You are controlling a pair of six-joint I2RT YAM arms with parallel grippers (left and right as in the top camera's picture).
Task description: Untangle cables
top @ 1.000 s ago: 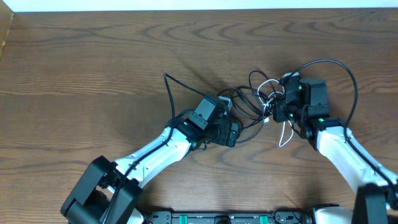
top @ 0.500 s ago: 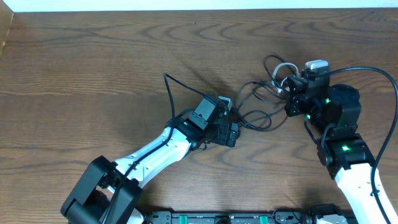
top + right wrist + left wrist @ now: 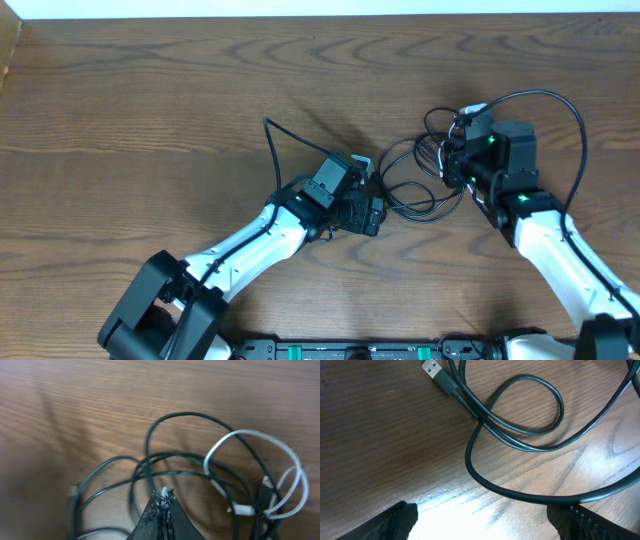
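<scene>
cables [image 3: 428,165]: tangled heap on table [image 3: 150,100] between arms; white cord [image 3: 250,434] looped through black ones.
left gripper [image 3: 490,517]: spread, empty, over black loop.
right gripper [image 3: 162,499]: pressed together at black strand; actual pinch unclear.
step: loosening knot. next: likely left pins loop, right draws strand clear.

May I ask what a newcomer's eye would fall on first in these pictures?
The cables lie tangled right of centre on the table, a white cable looped among black ones. The right end effector is shut on a black cable there; the left end effector hovers open near a USB plug.
</scene>
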